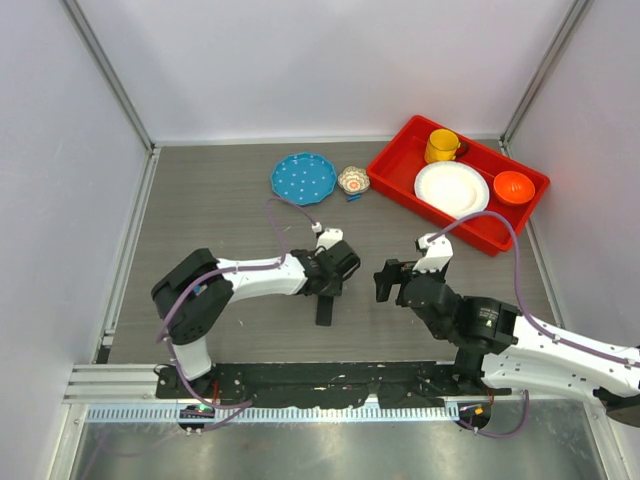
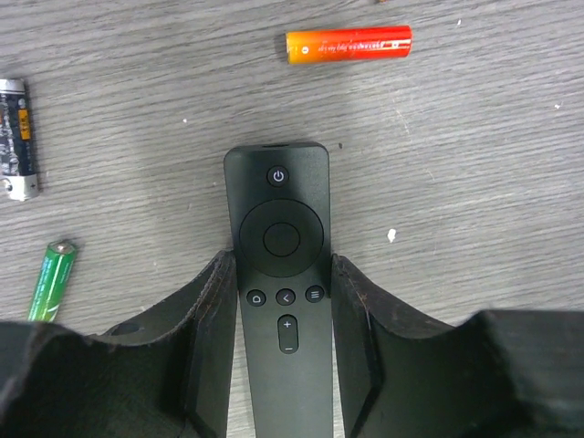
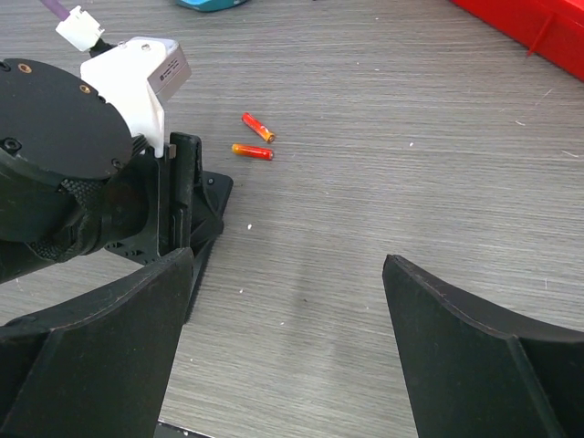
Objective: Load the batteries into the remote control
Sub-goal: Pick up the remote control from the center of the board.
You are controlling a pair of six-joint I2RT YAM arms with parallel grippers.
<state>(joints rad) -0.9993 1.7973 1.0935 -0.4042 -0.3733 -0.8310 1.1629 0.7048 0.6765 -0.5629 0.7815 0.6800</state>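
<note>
While the slim, flat black plastic remote control [image 2: 281,274] lies button-side up on the grey wood-grain counter [image 2: 474,182], the left end effector [image 2: 278,260] is closed on it, one black finger [image 2: 214,310] against each long edge just below the round pad. In the top view the remote control [image 1: 326,310] sits near the counter's middle, its end sticking out from under the left end effector [image 1: 328,283].

The dark grey-black cylindrical battery [image 2: 18,137] rests well to one side of the remote control, and the green cylindrical battery [image 2: 52,278] lies tilted just beside the left finger; neither touches the remote. An orange-red stick-shaped cell [image 2: 349,44] lies crosswise past the remote's power-button end.

The right end effector [image 3: 290,265] hovers over bare counter with its fingers spread wide and nothing between them, near the left one but apart from it [image 1: 393,280]. Its camera shows two small orange sticks [image 3: 253,151] close together beyond the left wrist.

At the far side stand a blue dotted plate [image 1: 303,178], a small patterned bowl [image 1: 354,180] and a red plastic tray [image 1: 392,170]
</note>
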